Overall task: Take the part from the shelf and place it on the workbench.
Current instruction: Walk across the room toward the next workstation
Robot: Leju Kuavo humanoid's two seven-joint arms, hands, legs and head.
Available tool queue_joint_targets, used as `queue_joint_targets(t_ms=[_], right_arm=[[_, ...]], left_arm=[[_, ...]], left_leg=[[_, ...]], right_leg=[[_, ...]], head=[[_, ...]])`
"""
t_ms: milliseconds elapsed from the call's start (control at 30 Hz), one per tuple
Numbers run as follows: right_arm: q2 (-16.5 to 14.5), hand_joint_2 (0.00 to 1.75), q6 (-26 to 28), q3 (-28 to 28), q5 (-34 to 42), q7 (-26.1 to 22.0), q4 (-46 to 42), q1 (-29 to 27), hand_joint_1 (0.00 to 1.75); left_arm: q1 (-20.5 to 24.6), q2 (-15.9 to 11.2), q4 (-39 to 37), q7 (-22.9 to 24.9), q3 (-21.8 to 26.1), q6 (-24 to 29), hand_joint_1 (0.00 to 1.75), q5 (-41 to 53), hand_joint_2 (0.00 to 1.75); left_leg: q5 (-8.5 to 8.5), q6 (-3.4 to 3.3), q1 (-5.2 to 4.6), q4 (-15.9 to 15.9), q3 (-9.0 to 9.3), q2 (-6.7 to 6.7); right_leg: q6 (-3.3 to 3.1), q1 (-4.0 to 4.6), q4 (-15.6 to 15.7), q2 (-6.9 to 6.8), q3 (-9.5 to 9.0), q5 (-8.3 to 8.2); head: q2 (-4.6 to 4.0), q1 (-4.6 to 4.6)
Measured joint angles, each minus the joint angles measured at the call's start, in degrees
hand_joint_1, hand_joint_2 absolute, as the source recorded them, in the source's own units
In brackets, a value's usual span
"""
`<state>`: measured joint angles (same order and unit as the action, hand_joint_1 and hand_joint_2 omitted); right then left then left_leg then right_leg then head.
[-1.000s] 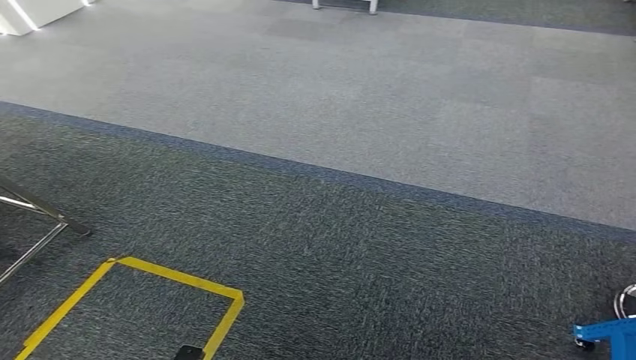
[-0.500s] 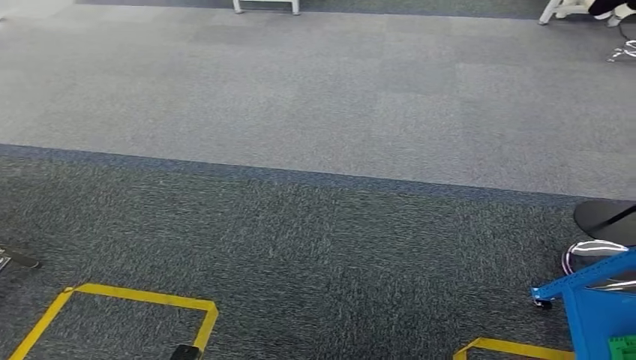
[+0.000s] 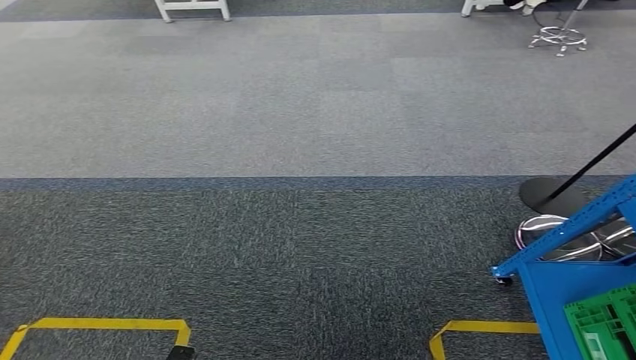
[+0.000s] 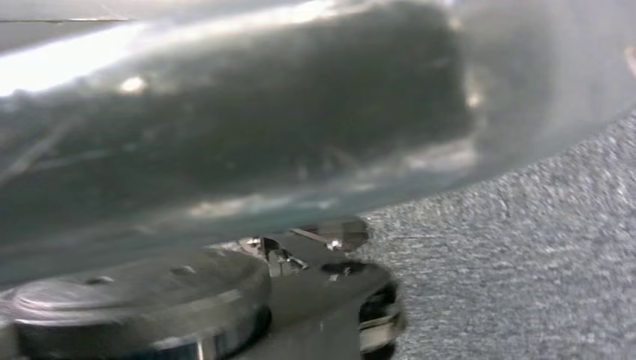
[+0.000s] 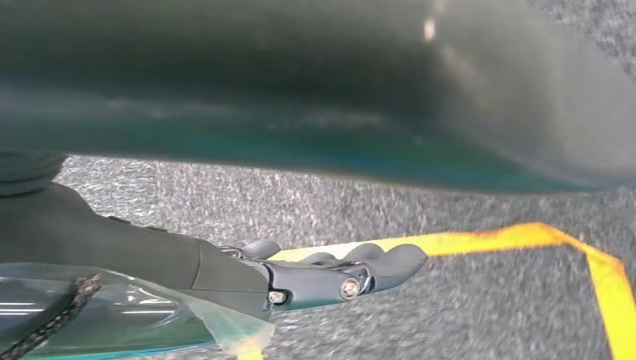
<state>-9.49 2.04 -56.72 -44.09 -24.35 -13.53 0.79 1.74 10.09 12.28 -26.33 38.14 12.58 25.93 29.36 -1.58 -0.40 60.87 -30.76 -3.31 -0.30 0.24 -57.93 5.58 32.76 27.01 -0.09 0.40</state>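
Grey carpet (image 3: pixel 300 112) wide open, blue shelf (image 3: pixel 577 300) at right edge, right hand (image 5: pixel 330 274) fingers straight, released, left unclear

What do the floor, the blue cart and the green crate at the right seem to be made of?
Floor: carpet tiles, going by the matte flecked pile and faint square seams. Blue cart: probably painted metal, with flat glossy panels and a caster. Green crate: likely moulded plastic, with a ribbed lattice wall.

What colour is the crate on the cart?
Green crate, on the blue cart; clearest in the head view.
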Motion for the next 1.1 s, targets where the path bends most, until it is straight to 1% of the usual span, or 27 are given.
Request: queue_joint_targets(t_ms=[33, 67, 133, 167, 200, 267, 300, 333, 367, 400, 467, 500, 533, 567, 633, 667, 700, 767, 800, 833, 867, 900, 933, 1000, 1033, 1067, 1100], right_arm=[[-0.02, 0.00, -0.01, -0.01, -0.05, -0.01, 0.00, 0.08, 0.00], [-0.04, 0.00, -0.01, -0.01, -0.10, -0.03, 0.00, 0.07, 0.00], [-0.02, 0.00, -0.01, -0.02, -0.23, -0.07, 0.00, -0.19, 0.00], [0.00, 0.00, 0.01, -0.02, -0.28, -0.11, 0.00, -0.36, 0.00], [0.02, 0.00, 0.02, -0.03, -0.32, -0.15, 0.00, -0.40, 0.00], [0.04, 0.00, 0.03, -0.03, -0.37, -0.25, 0.00, -0.15, 0.00], [0.04, 0.00, 0.03, -0.03, -0.41, -0.27, 0.00, -0.02, 0.00], [0.04, 0.00, 0.03, -0.03, -0.49, -0.28, 0.00, 0.00, 0.00], [0.05, 0.00, 0.04, -0.04, -0.57, -0.30, 0.00, -0.06, 0.00], [0.08, 0.00, 0.04, -0.05, -0.62, -0.30, 0.00, -0.15, 0.00], [0.14, 0.00, 0.05, -0.09, -0.68, -0.31, 0.00, -0.17, 0.00], [0.15, 0.00, 0.04, -0.10, -0.69, -0.33, 0.00, -0.07, 0.00], [0.14, 0.00, 0.04, -0.10, -0.70, -0.34, 0.00, 0.03, 0.00], [0.14, 0.00, 0.04, -0.11, -0.71, -0.36, 0.00, 0.07, 0.00], [0.17, 0.00, 0.05, -0.14, -0.71, -0.36, 0.00, -0.06, 0.00], [0.19, 0.00, 0.06, -0.17, -0.70, -0.35, 0.00, -0.12, 0.00], [0.20, 0.00, 0.07, -0.20, -0.70, -0.34, -0.01, -0.09, 0.00], [0.20, 0.00, 0.07, -0.25, -0.72, -0.34, -0.02, 0.06, 0.00], [0.20, 0.00, 0.07, -0.26, -0.75, -0.34, -0.02, 0.11, 0.00], [0.20, 0.00, 0.06, -0.27, -0.79, -0.34, -0.02, 0.11, 0.00], [0.20, 0.00, 0.05, -0.29, -0.85, -0.34, -0.02, 0.06, 0.00], [0.20, 0.00, 0.06, -0.32, -0.91, -0.33, -0.02, 0.02, 0.00], [0.20, 0.00, 0.07, -0.35, -0.97, -0.33, -0.02, 0.00, 0.00], [0.17, 0.00, 0.05, -0.40, -1.11, -0.31, -0.01, 0.05, 0.00], [0.16, 0.00, 0.02, -0.42, -1.20, -0.29, -0.01, 0.11, 0.00], [0.15, 0.00, -0.03, -0.44, -1.28, -0.27, 0.00, 0.11, 0.00], [0.14, 0.00, -0.07, -0.45, -1.39, -0.23, 0.00, 0.07, 0.00]], left_arm=[[0.01, -0.05, 0.00, -0.01, 0.13, 0.03, 0.00, -0.07, 0.00], [0.03, -0.10, 0.00, -0.04, 0.23, 0.07, 0.00, -0.13, 0.00], [0.16, -0.10, 0.00, -0.13, 0.40, 0.11, 0.00, -0.21, 0.00], [0.21, -0.09, 0.00, -0.21, 0.48, 0.13, 0.00, -0.24, 0.00], [0.23, -0.06, 0.00, -0.31, 0.56, 0.13, 0.00, -0.26, 0.00], [0.10, 0.01, 0.00, -0.49, 0.77, 0.14, 0.00, -0.28, 0.00], [0.01, 0.03, 0.00, -0.56, 0.87, 0.14, 0.00, -0.28, 0.00], [-0.05, 0.04, 0.00, -0.61, 0.96, 0.14, 0.00, -0.29, 0.00], [-0.06, 0.06, 0.00, -0.67, 1.01, 0.14, 0.00, -0.29, 0.00], [-0.02, 0.09, 0.00, -0.71, 1.06, 0.14, 0.00, -0.29, 0.00], [0.08, 0.14, 0.00, -0.77, 1.20, 0.14, 0.00, -0.29, 0.00], [0.10, 0.15, 0.00, -0.78, 1.28, 0.14, 0.00, -0.29, 0.00], [0.13, 0.15, 0.00, -0.80, 1.36, 0.15, 0.00, -0.29, 0.00], [0.19, 0.14, 0.00, -0.81, 1.41, 0.15, 0.00, -0.29, 0.00], [0.35, 0.16, 0.00, -0.81, 1.45, 0.16, 0.00, -0.29, 0.00], [0.43, 0.17, 0.00, -0.82, 1.46, 0.16, 0.00, -0.29, 0.00], [0.47, 0.18, 0.00, -0.83, 1.47, 0.16, 0.00, -0.29, 0.00], [0.41, 0.19, 0.00, -0.84, 1.52, 0.16, 0.00, -0.30, 0.00], [0.32, 0.19, 0.00, -0.84, 1.58, 0.16, 0.00, -0.33, 0.00], [0.23, 0.19, 0.00, -0.84, 1.65, 0.16, 0.00, -0.39, 0.00], [0.17, 0.18, 0.00, -0.84, 1.73, 0.16, 0.00, -0.47, 0.00], [0.14, 0.17, 0.00, -0.84, 1.80, 0.16, 0.00, -0.55, 0.00], [0.15, 0.16, 0.00, -0.84, 1.85, 0.16, 0.00, -0.61, 0.00], [0.19, 0.08, 0.00, -0.87, 1.99, 0.16, 0.00, -0.68, 0.00], [0.22, 0.02, 0.00, -0.90, 2.08, 0.16, 0.00, -0.70, 0.00], [0.27, -0.03, 0.00, -0.91, 2.17, 0.16, 0.00, -0.71, 0.00], [0.35, -0.07, 0.00, -0.92, 2.26, 0.16, 0.00, -0.68, 0.00]], left_leg=[[-0.53, -0.23, -0.10, -1.94, 0.70, -0.98], [-0.39, -0.36, -0.16, -2.68, 0.93, -1.36], [-0.61, -0.43, -0.11, -3.60, 1.20, -0.26], [-0.90, -0.55, -0.02, -4.15, 1.39, 0.38], [-1.20, -0.66, 0.10, -4.67, 1.56, 1.14], [-1.43, -0.80, 0.10, -5.15, 1.70, 2.82], [-1.40, -0.84, 0.05, -5.12, 1.65, 3.81], [-1.34, -0.81, 0.03, -5.07, 1.63, 4.73], [-1.24, -0.72, 0.06, -5.03, 1.63, 5.60], [-1.11, -0.55, 0.14, -4.94, 1.66, 6.33], [-0.69, 0.08, 0.28, -4.56, 1.77, 7.58], [-0.41, 0.50, 0.25, -4.26, 1.80, 8.13], [-0.18, 0.87, 0.17, -4.04, 1.82, 8.58], [-0.05, 1.19, 0.09, -3.92, 1.88, 8.98], [0.15, 1.70, 0.25, -3.84, 2.09, 9.55], [0.64, 1.99, 0.43, -3.39, 2.07, 9.00], [1.78, 2.23, 0.59, -1.95, 1.56, 7.88], [5.44, 2.44, 0.77, 4.42, -1.13, 5.01], [7.20, 2.36, 0.77, 8.49, -2.99, 4.21], [8.11, 2.22, 0.75, 11.60, -4.51, 3.88], [7.95, 1.99, 0.70, 13.01, -5.32, 3.70], [6.66, 1.65, 0.62, 12.18, -5.15, 3.52], [4.59, 1.25, 0.49, 9.42, -4.09, 3.13], [0.68, 0.42, 0.26, 1.70, -0.96, 0.60], [-0.25, 0.22, 0.18, -1.05, 0.14, -0.51], [-0.51, 0.12, 0.11, -2.58, 0.73, -1.29], [-0.40, 0.07, 0.04, -3.03, 0.86, -1.17]], right_leg=[[0.18, -0.07, -0.07, 0.63, 0.23, -0.09], [0.45, -0.18, -0.07, 1.24, 0.51, -0.25], [1.03, -0.36, -0.10, 1.96, 1.12, -0.47], [1.26, -0.26, -0.59, 1.16, 1.56, -0.09], [1.47, -0.15, -2.10, -0.21, 2.45, 0.94], [1.96, -0.15, -8.03, -3.52, 5.45, 4.29], [2.27, -0.34, -11.55, -4.39, 7.16, 5.83], [2.58, -0.60, -13.90, -4.90, 8.24, 6.50], [2.89, -0.88, -14.44, -5.29, 8.37, 6.21], [3.18, -1.16, -12.74, -5.68, 7.32, 4.94], [3.60, -1.43, -5.45, -7.58, 3.12, 1.87], [3.42, -1.41, -2.43, -8.42, 1.33, 1.00], [3.06, -1.32, -0.63, -8.96, 0.26, 0.72], [2.55, -1.13, -0.20, -8.93, 0.02, 0.93], [1.60, -1.05, -0.17, -7.81, 0.06, 0.70], [1.25, -1.04, -0.13, -7.31, 0.09, 0.60], [0.87, -1.07, -0.05, -6.76, 0.09, 0.47], [0.25, -1.02, 0.01, -5.56, 0.17, 0.30], [0.05, -0.90, 0.00, -4.83, 0.22, 0.26], [-0.07, -0.75, 0.00, -4.07, 0.25, 0.22], [-0.14, -0.60, -0.01, -3.28, 0.24, 0.19], [-0.18, -0.47, -0.01, -2.48, 0.21, 0.15], [-0.20, -0.39, -0.02, -1.69, 0.17, 0.10], [-0.10, -0.31, -0.09, -0.22, 0.23, -0.04], [0.08, -0.32, -0.15, 0.42, 0.41, -0.16], [0.33, -0.40, -0.17, 1.03, 0.65, -0.29], [0.68, -0.48, -0.13, 1.63, 0.89, -0.46]], head=[[0.00, -0.01], [0.00, -0.03], [0.00, -0.10], [0.00, -0.09], [0.00, 0.04], [0.00, 0.23], [0.00, 0.30], [0.00, 0.28], [0.00, 0.28], [0.00, 0.29], [0.00, 0.32], [0.00, 0.28], [0.00, 0.21], [0.00, 0.14], [0.00, 0.05], [0.00, 0.02], [0.00, -0.03], [0.00, -0.18], [0.00, -0.20], [0.00, -0.20], [0.00, -0.19], [0.00, -0.18], [0.00, -0.17], [0.00, -0.15], [0.00, -0.15], [0.00, -0.14], [0.00, -0.14]])
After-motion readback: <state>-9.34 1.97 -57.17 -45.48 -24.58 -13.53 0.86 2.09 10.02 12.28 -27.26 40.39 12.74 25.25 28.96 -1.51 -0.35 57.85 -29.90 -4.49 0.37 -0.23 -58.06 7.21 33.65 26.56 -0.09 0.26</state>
